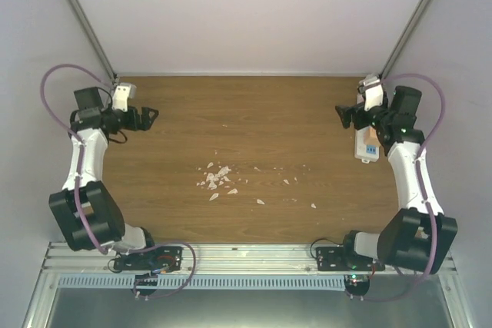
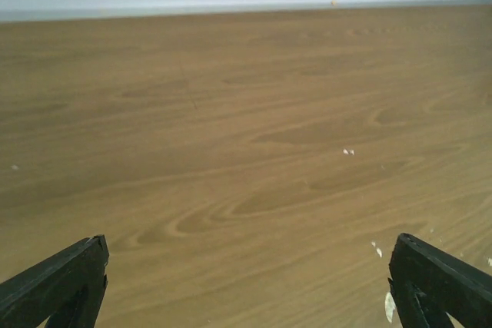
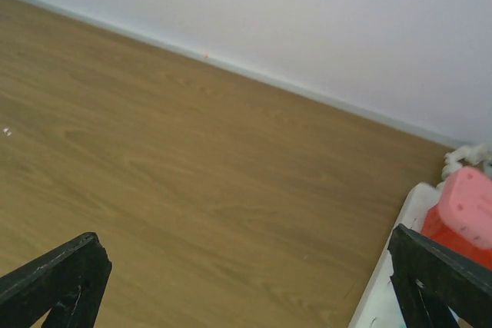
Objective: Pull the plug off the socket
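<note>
The socket is a long white power strip (image 1: pixel 367 146) at the table's right edge, partly under my right arm; blue and orange panels show. In the right wrist view its white edge (image 3: pixel 382 291) is at the bottom right. A pink and red plug (image 3: pixel 466 207) stands on it, and the white twisted cord (image 3: pixel 466 157) lies behind. My right gripper (image 1: pixel 340 115) (image 3: pixel 246 247) is open and empty, just left of the strip. My left gripper (image 1: pixel 152 116) (image 2: pixel 247 255) is open and empty over bare wood at the far left.
White crumbs (image 1: pixel 218 177) are scattered mid-table, and a few show in the left wrist view (image 2: pixel 348 151). Grey walls and metal frame posts close in the back and sides. A metal rail (image 1: pixel 246 255) runs along the near edge.
</note>
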`<action>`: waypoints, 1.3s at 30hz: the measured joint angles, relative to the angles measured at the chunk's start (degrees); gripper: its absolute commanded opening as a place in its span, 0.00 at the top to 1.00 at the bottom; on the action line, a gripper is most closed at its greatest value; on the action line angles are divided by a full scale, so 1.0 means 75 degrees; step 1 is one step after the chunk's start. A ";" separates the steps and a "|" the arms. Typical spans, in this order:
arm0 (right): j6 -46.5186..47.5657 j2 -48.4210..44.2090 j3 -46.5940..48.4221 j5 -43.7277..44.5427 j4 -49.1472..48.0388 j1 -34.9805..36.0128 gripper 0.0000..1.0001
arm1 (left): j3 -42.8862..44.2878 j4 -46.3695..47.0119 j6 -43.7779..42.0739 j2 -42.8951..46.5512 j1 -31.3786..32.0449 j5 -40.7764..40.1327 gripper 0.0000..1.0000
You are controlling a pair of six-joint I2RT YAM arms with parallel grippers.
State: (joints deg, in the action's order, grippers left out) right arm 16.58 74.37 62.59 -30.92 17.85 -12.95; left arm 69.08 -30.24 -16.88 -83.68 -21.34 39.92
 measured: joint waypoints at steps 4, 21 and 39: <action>-0.0047 -0.0437 -0.0379 0.0259 0.0373 0.0233 0.00 | -0.0973 0.0452 0.0385 0.0673 0.0402 -0.0452 0.01; 0.0627 -0.0667 -0.1384 0.0874 0.1874 -0.1008 0.00 | -0.2299 0.1929 0.1174 0.2136 0.1011 -0.1588 0.01; 0.0950 0.1547 -0.2005 0.1947 0.0708 -0.2133 0.00 | -0.2398 0.2524 0.1332 0.2381 0.1040 -0.1929 0.01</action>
State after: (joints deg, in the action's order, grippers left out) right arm 23.70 85.97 47.55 -16.32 23.16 -28.95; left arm 51.09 -11.31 -6.90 -65.82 -13.54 25.45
